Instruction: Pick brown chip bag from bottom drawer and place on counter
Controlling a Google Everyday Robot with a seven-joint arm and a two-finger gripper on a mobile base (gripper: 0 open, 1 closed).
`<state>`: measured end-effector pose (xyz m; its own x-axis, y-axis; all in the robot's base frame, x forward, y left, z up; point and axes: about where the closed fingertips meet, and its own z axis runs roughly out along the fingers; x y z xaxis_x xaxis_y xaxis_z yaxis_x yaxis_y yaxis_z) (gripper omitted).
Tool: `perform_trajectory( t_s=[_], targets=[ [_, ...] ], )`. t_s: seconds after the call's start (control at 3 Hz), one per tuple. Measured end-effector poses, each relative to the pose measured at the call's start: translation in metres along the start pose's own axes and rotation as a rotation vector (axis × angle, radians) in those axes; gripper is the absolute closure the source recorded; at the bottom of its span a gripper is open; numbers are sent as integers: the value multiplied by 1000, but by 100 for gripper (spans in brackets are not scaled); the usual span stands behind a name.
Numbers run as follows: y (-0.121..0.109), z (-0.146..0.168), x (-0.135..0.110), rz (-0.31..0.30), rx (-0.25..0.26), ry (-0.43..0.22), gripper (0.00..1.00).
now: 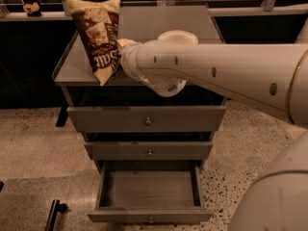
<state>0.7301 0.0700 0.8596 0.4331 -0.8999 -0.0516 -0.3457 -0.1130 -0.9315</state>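
Toward the upper left of the frame, the brown chip bag [97, 36] hangs upright over the front-left part of the counter [163, 19], its lower corner at the rim. The gripper [119, 50] meets the bag's right edge, jaws apparently pinching the packet, which would explain its standing on end. Low in the frame, the bottom drawer [149, 189] is pulled out, with nothing in it.
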Motion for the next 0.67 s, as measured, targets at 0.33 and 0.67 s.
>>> perform_trajectory(
  t_s=[0.33, 0.67],
  targets=[
    [-1, -1, 2, 5, 1, 4, 81],
    [-1, -1, 2, 5, 1, 4, 58]
  ],
)
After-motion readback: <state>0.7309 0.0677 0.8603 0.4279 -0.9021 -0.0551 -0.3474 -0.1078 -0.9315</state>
